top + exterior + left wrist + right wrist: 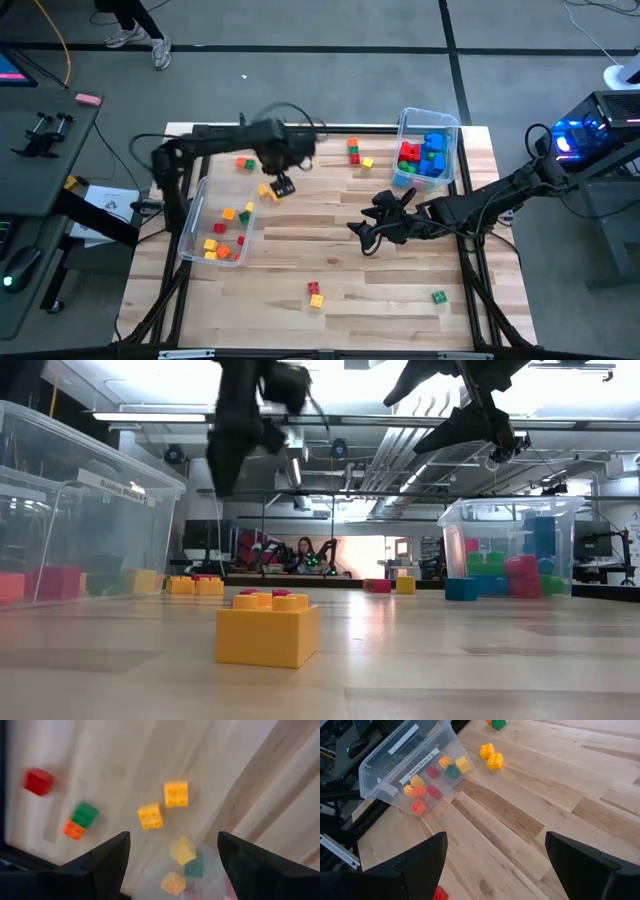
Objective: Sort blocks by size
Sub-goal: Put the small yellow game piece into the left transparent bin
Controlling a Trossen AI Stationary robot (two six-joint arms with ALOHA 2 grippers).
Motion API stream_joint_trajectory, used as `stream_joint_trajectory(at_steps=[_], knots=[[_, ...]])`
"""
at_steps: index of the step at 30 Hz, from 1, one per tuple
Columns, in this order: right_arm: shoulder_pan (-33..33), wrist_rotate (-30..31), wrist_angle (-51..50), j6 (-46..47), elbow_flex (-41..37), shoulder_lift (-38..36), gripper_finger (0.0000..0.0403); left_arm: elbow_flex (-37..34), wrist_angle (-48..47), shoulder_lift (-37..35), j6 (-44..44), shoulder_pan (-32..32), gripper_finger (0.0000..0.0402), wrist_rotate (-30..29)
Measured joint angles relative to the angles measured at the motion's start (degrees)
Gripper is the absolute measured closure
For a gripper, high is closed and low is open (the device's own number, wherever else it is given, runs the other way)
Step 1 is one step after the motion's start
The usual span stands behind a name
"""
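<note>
Two yellow blocks (176, 794) (150, 816) lie on the table by the left clear bin (196, 215), which holds several small blocks (222, 240). My left gripper (283, 186) hangs open and empty above them; they show beyond its fingers in the left wrist view (170, 865). The right bin (452, 135) holds larger red, blue and green blocks (424, 155). My right gripper (366, 236) is open and empty over the table's middle. Loose blocks lie about: orange and green (245, 163), red and orange (353, 151), yellow (367, 162), red and yellow (315, 294), green (438, 296).
The left bin also shows in the right wrist view (395, 762), as do the two yellow blocks (491, 756). In the low view a yellow brick (268, 630) lies near the camera. A person sits in the room behind the table (303, 552). Bare wood lies at the table's near left.
</note>
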Motion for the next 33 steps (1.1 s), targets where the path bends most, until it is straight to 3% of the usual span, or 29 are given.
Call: stream_joint_trajectory(at_steps=[8,18,33], knots=[[0.0,0.0,0.0,0.0,0.0,0.0,0.0071,-10.3,17.5,4.0,-4.1,-2.5,0.0118,0.3],[0.0,0.5,-0.2,-0.7,0.0,0.0,0.0071,-21.3,23.8,3.8,-2.6,-1.5,0.0118,1.1],[-0.4,0.9,-0.2,-0.2,0.0,0.0,0.0071,-28.8,31.2,3.9,-4.2,-0.1,0.0118,0.7]])
